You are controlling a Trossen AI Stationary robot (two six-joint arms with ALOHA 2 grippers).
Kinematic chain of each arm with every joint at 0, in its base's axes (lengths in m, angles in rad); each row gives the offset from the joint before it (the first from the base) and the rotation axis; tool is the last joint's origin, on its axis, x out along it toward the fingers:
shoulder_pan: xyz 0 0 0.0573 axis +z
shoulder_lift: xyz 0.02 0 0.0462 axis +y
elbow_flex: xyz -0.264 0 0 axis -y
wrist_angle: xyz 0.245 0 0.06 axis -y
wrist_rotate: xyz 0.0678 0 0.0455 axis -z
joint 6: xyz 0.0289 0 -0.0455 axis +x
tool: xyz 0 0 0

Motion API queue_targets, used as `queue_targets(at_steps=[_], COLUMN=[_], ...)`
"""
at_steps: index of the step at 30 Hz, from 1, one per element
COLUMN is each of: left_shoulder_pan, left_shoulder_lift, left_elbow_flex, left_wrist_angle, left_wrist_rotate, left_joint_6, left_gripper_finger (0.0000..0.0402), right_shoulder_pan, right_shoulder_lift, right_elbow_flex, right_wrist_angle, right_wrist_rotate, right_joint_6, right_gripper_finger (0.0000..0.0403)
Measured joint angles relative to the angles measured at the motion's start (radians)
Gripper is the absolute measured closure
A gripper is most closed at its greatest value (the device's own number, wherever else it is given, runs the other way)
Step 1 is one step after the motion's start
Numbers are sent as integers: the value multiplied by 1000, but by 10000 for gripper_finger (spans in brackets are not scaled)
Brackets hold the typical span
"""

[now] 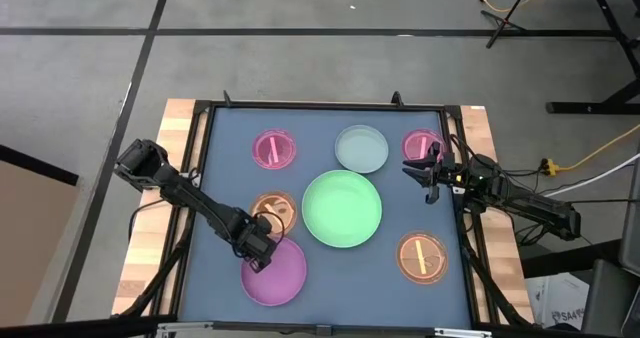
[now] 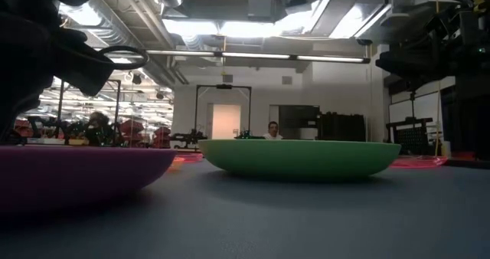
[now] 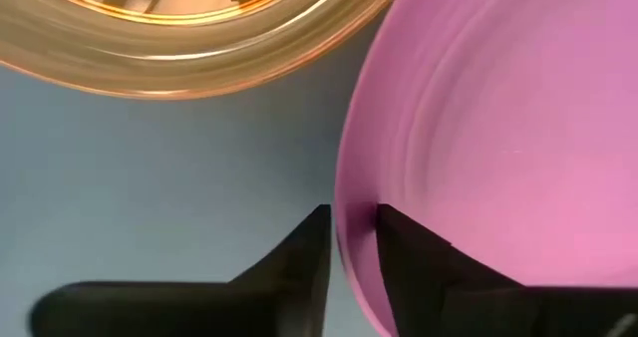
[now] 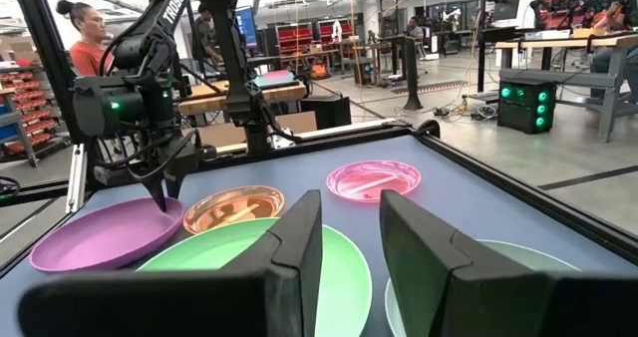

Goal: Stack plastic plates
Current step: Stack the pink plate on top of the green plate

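While the right gripper (image 4: 349, 242) hangs parted, the left gripper (image 3: 349, 239) pinches the magenta plate (image 3: 498, 128) (rim).

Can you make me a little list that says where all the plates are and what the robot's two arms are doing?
green plate: middle of table
magenta plate: near-left, rim between left tool's fingers
left tool: astride the magenta rim
orange plates: one beside magenta plate, one near-right
pink plates: one far-left, one far-right
blue-grey plate: far middle
right tool: near far-right pink plate, holding nothing
stacked: none yet
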Motion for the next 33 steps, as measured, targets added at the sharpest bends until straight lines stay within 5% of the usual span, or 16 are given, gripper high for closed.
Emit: queue_targets(at_steps=[8,33], left_shoulder_pan=[0,126], left_shoulder_lift=[-3,-10], left_elbow_flex=[0,-2], left_wrist_angle=[19,594], left_wrist_rotate=[97,181], left_joint_6=[16,56], left_gripper_finger=[395,398], right_shoulder_pan=[0,0], right_shoulder_lift=[0,0], right_elbow_flex=[0,0], right_wrist_angle=[0,0], right_wrist_rotate=[0,0], right_joint_6=[0,0], right_gripper_finger=[308,308])
